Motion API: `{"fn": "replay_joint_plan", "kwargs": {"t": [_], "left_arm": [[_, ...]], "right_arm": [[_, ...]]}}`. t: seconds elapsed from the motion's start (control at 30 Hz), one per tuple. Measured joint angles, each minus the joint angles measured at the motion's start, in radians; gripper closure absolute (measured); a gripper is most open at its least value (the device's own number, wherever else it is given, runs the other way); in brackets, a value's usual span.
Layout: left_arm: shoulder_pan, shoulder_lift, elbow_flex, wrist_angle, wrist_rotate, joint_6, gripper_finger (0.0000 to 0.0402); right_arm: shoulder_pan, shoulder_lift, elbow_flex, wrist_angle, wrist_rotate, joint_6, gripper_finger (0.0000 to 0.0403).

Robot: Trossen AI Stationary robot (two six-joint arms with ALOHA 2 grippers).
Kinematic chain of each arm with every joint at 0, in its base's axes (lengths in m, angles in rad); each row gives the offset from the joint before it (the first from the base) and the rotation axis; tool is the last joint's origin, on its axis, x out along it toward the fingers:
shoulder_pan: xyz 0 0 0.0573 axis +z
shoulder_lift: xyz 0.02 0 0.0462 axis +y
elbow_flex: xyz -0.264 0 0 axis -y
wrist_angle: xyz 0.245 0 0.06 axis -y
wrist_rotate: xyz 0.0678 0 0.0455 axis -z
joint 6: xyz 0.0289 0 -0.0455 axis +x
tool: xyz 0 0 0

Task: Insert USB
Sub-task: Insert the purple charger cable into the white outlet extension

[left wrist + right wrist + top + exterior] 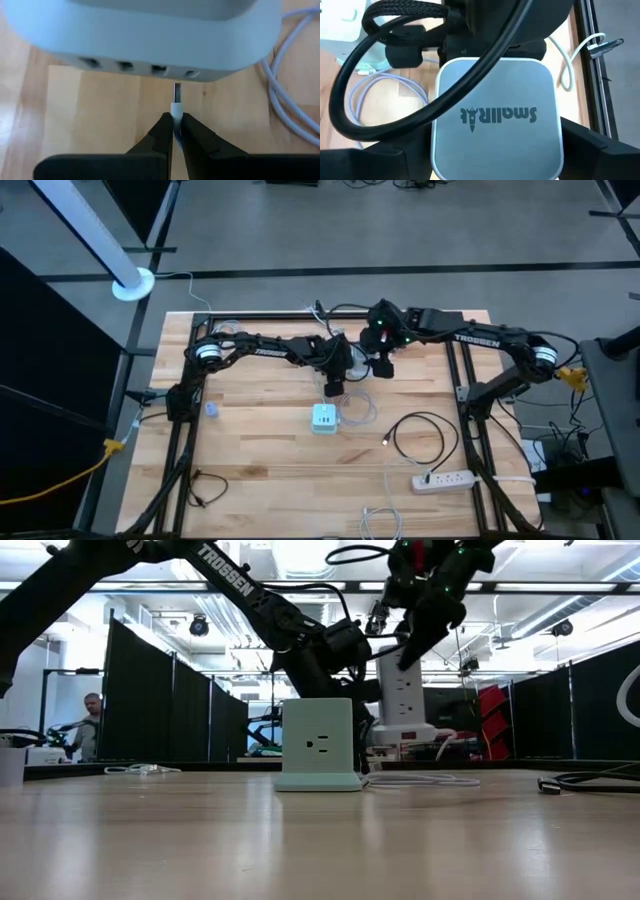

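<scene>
wooden table (260, 450): left pincer (173, 119) clamps usb plug (176, 95) facing charger (150, 35).

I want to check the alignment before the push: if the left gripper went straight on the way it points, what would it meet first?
The left gripper, shut on the USB plug, points at the port side of the white charger tower. The plug tip would probably arrive between two ports.

White USB plug (176, 95) facing charger ports (159, 69)

Overhead view straight down on table (260, 450), low view level across it, wrist views close, charger (324, 418) shared.
</scene>
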Motion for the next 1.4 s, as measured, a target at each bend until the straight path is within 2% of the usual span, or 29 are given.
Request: {"fn": "replay_joint_plan", "kwargs": {"t": [0.57,1.07,1.3,1.4], "left_arm": [[-0.014,-0.03,-0.001,0.06,-0.003,-0.012,0.0387],[-0.014,-0.032,-0.001,0.049,-0.002,-0.01,0.0387],[-0.017,-0.037,-0.034,0.215,0.005,0.017,0.0387],[-0.013,-0.039,-0.094,0.351,0.062,-0.009,0.0387]], "right_arm": [[0.0,0.056,-0.071,-0.004,-0.007,0.004,0.0108],[0.0,-0.018,-0.071,-0.04,-0.006,-0.019,0.0109],[-0.002,-0.157,-0.13,-0.037,-0.012,-0.017,0.0109],[-0.003,-0.213,-0.2,0.0,-0.012,0.008,0.0109]]}}
